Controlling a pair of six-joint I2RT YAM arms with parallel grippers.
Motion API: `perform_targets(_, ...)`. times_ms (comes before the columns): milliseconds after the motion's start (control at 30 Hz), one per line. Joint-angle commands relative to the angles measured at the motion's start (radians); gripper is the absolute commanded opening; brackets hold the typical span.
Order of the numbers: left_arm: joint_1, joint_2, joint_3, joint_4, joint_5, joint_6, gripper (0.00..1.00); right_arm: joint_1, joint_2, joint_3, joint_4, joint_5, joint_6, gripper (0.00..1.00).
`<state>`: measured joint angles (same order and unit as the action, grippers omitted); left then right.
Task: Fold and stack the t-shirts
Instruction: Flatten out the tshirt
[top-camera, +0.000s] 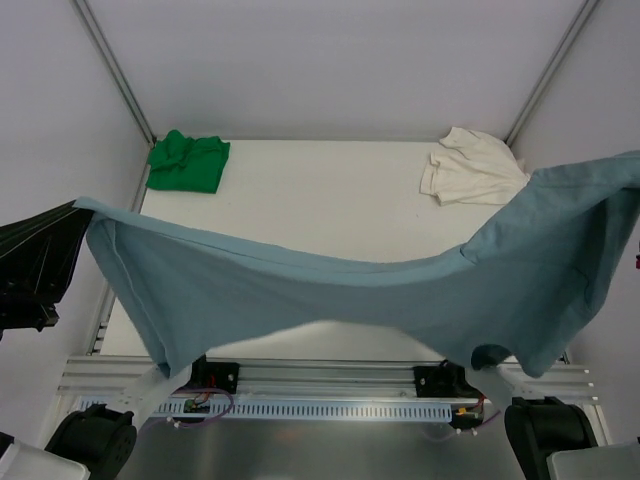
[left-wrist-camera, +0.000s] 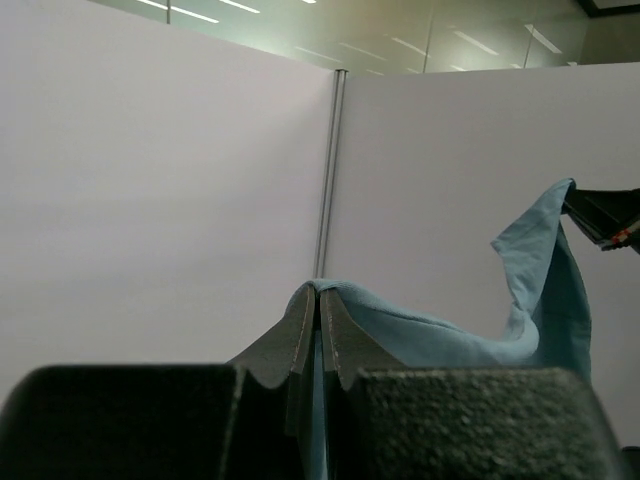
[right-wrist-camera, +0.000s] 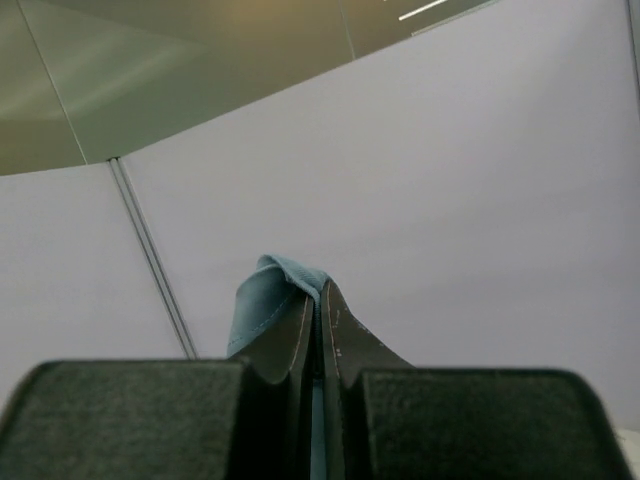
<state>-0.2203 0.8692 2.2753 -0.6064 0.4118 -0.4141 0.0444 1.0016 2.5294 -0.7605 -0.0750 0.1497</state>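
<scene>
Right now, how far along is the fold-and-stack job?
Done: nothing; no stack shows. In hand: the dusty blue-grey cloth tee hangs stretched between left tool and right tool, both shut on it. To do: crumpled bright green tee and cream-white tee, lying apart.

A robotics lab test cell: plain white partition walls (top-camera: 330, 60) on metal posts (top-camera: 115, 70) enclose a white counter (top-camera: 300, 200) edged with aluminium rails (top-camera: 330, 375); office strip lights (left-wrist-camera: 190, 12) overhead.
</scene>
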Motion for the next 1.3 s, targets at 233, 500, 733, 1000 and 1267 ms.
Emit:
perform_targets(233, 0.012, 0.089, 0.012, 0.007, -0.001, -0.02, 0.0, -0.003, 0.144, -0.027, -0.034, 0.029, -0.007, 0.0)
perform_targets(500, 0.012, 0.097, -0.278, 0.121, -0.036, 0.058, 0.0, -0.005, 0.236, -0.219, 0.059, 0.053, -0.047, 0.0)
perform_targets(733, 0.012, 0.115, -0.644, 0.286, -0.123, 0.155, 0.0, -0.006, 0.334, -0.59, 0.295, 0.037, -0.041, 0.0)
perform_targets(1000, 0.027, 0.282, -0.812, 0.42, -0.301, 0.285, 0.0, -0.005, 0.823, -0.479, 0.449, -0.06, 0.002, 0.01)
perform_targets(1267, 0.044, 0.571, -0.757, 0.516, -0.35, 0.313, 0.0, 0.0, 1.345, -0.012, 0.463, -0.117, 0.06, 0.0)
